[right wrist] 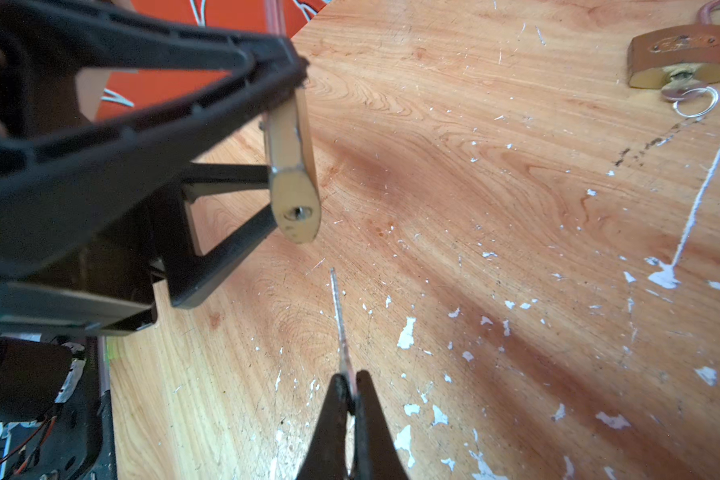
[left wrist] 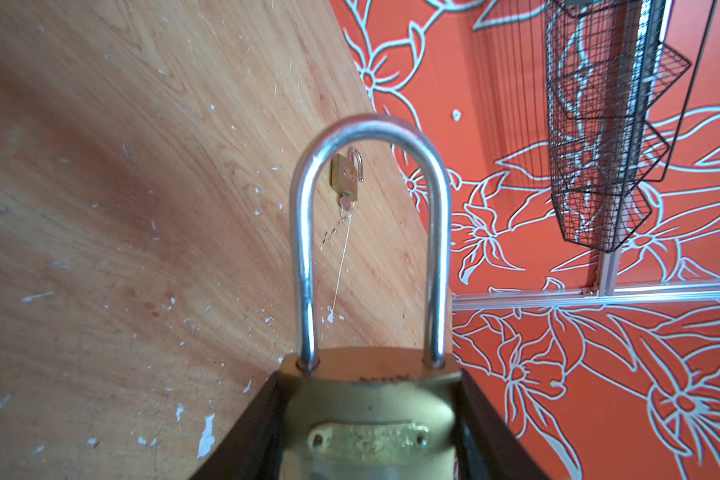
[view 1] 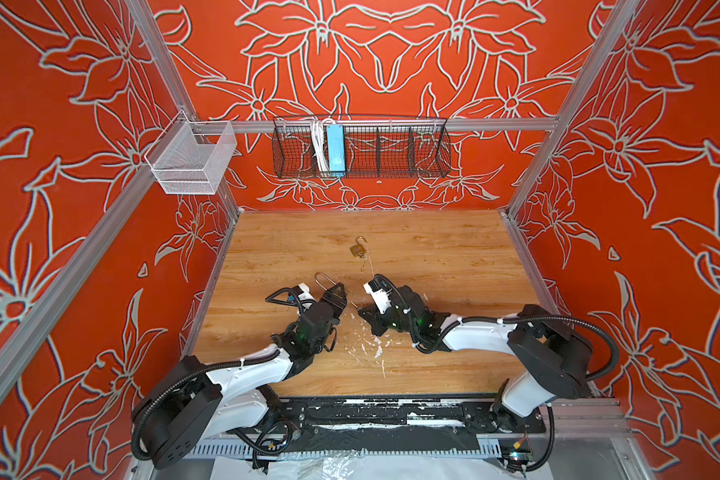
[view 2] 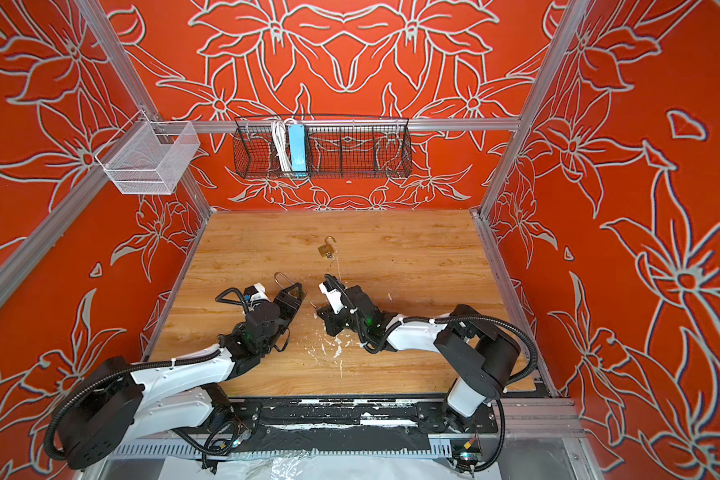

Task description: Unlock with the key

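— Key (right wrist: 341,320), item one: we pinch its bow in the right gripper (right wrist: 352,388), fingers closed, blade aimed at the keyhole (right wrist: 294,213), not yet in.
— Item two, padlock (right wrist: 294,166): our left gripper (view 1: 338,291) clamps its body near the table's front middle. The shackle (left wrist: 371,124) is seated and the keyhole faces the key, to receive it, we judge.
— Beyond?
— Paint-flecked wooden table (view 1: 433,257); a second padlock (view 1: 356,248) lying open, keyed; wire basket (view 1: 362,145) on red floral walls (view 1: 391,62).
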Controlling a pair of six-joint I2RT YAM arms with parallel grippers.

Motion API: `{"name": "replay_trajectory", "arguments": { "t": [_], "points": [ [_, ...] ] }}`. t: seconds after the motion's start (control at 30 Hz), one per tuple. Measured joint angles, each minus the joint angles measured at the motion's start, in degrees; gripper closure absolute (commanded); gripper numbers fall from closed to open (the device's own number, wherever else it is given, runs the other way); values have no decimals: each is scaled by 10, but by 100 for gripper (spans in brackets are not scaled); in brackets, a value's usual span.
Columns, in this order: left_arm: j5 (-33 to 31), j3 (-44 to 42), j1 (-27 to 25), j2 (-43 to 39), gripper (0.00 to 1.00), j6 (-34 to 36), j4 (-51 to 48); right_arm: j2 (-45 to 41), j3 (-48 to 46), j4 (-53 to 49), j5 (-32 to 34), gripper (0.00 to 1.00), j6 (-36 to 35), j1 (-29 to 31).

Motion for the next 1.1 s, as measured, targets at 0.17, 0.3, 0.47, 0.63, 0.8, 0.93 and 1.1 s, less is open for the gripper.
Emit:
{"name": "replay_trajectory", "arguments": {
  "t": [0.17, 0.3, 0.47, 0.63, 0.8, 0.93, 1.1],
  "points": [
    [0, 0, 0, 1, 100, 0, -3, 0, 0, 0, -1, 100, -2, 1],
    [10, 0, 0, 14, 100, 0, -2, 0, 0, 0, -2, 100, -3, 4],
    [25, 0, 0, 30, 100, 0, -2, 0, 0, 0, -4, 100, -4, 4],
    [32, 0, 0, 34, 100, 0, -2, 0, 2, -2, -7, 100, -5, 4],
    [37, 0, 0, 35, 100, 0, 2, 0, 2, -3, -7, 100, -5, 4],
    [40, 0, 0, 35, 100, 0, 2, 0, 3, -3, -7, 100, -5, 4],
    [42, 0, 1, 35, 100, -3, 3, 0, 9, -9, -7, 100, -5, 4]
  ]
}}
